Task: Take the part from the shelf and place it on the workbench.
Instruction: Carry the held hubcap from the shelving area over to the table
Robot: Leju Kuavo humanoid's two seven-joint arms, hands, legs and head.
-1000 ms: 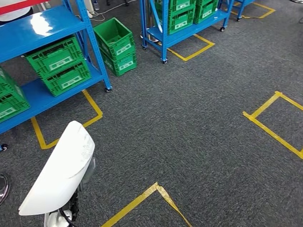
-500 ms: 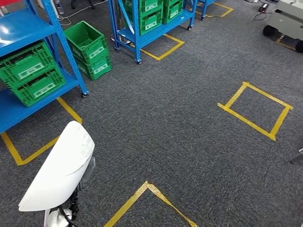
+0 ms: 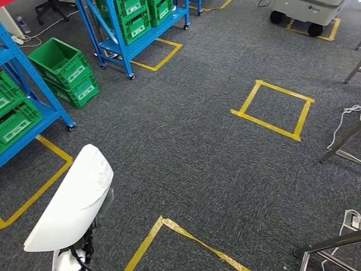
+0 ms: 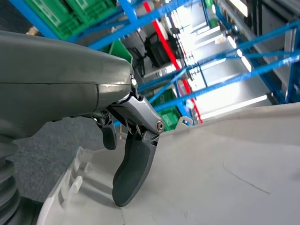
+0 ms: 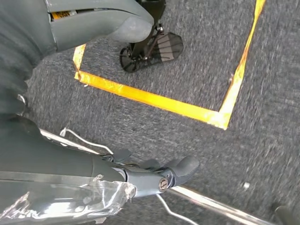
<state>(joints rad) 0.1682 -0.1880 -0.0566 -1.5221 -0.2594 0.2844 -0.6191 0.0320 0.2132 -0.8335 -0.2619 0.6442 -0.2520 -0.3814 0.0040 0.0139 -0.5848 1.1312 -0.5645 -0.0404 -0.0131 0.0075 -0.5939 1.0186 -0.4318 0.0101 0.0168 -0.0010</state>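
Note:
The part [image 3: 72, 206] is a large white curved shell at the lower left of the head view, raised above the carpet. My left hand [image 4: 134, 154] holds it, with the thick thumb pressed on the white part [image 4: 229, 183] in the left wrist view; the other fingers are hidden behind it. Dark parts of that hand [image 3: 85, 248] show under the shell in the head view. My right hand [image 5: 116, 171] hangs over the carpet with its fingers stretched out and nothing in them. The blue shelf [image 3: 30, 121] stands at the far left.
Green crates [image 3: 64, 70] sit on the floor by the shelf, and a second blue rack [image 3: 127, 34] with crates stands behind. Yellow tape squares [image 3: 272, 107] mark the grey carpet. Metal frame legs [image 3: 340, 147] and cables come in at the right edge. A wheeled unit [image 3: 306, 11] stands far right.
The camera has swung to the right: shelves and crates slid left, and the metal legs came in. The white part stays in my left hand.

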